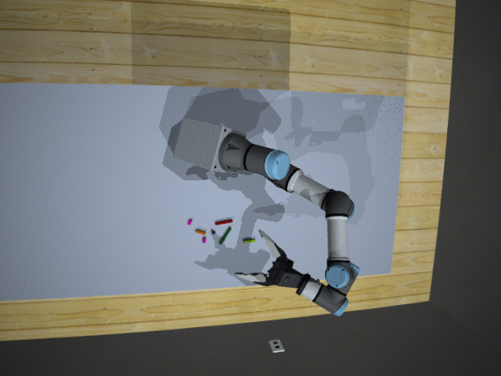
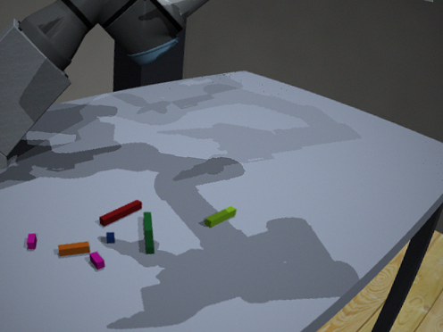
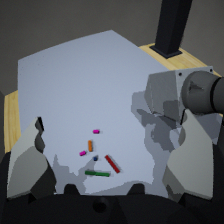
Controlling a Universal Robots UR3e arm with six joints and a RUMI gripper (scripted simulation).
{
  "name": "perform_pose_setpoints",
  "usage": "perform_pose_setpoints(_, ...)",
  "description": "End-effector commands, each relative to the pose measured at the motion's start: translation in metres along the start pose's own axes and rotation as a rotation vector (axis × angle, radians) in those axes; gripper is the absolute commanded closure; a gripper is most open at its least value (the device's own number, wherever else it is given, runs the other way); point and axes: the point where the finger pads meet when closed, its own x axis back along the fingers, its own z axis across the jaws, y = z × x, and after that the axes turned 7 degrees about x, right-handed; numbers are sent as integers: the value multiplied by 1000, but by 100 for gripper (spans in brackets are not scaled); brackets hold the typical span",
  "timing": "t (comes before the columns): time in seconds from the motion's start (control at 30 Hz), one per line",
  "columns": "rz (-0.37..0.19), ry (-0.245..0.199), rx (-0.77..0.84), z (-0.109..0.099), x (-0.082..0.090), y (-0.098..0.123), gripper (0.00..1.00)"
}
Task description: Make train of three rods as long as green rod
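Top view, nearest first: we read the hand (image 1: 249,254) spread to its full width with nothing between the fingers, hanging over the near edge of the counter (image 1: 64,171). What lies closest to it? (M.)

We log the lime rod (image 1: 249,240), near the farther fingertip but apart from it, long axis roughly across the picture. Next out is the green rod (image 1: 225,235), lying on a diagonal. It is the reference and stays put. (K.)

And beyond the green? (M.)

We note the blue rod (image 1: 212,232) just past it, then the red rod (image 1: 223,221) behind. Farther on are the orange rod (image 1: 200,232), one magenta rod (image 1: 203,240) just beside it and a second magenta rod (image 1: 189,221) apart at the far end. No rods touch end to end, so we judge that no train is begun. (K.)

Our candidate sums to eight are lime, magenta and blue, or orange and both magentas. (M.)

Agreed. Either way, every rod lies on the same side of the hand, towards the picture's left. In our judgement the coming move is a reach that way, with the fingers turned to close across the chosen rod's short width. Lime is the shortest reach. (K.)

Any labels or writing? (M.)

We can read none on the rods, arm or counter. (K.)
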Motion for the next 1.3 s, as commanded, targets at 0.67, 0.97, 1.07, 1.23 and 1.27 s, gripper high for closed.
perform_pose_setpoints(0.67,-3,0,-6,-1,-1,0,0)
perform_pose_setpoints(0.97,-83,36,-126,-11,-27,12,0)
perform_pose_setpoints(1.07,-120,54,-183,-16,-38,18,0)
perform_pose_setpoints(1.23,-209,103,-326,-26,-67,34,0)
perform_pose_setpoints(1.27,-225,113,-351,-28,-72,37,0)
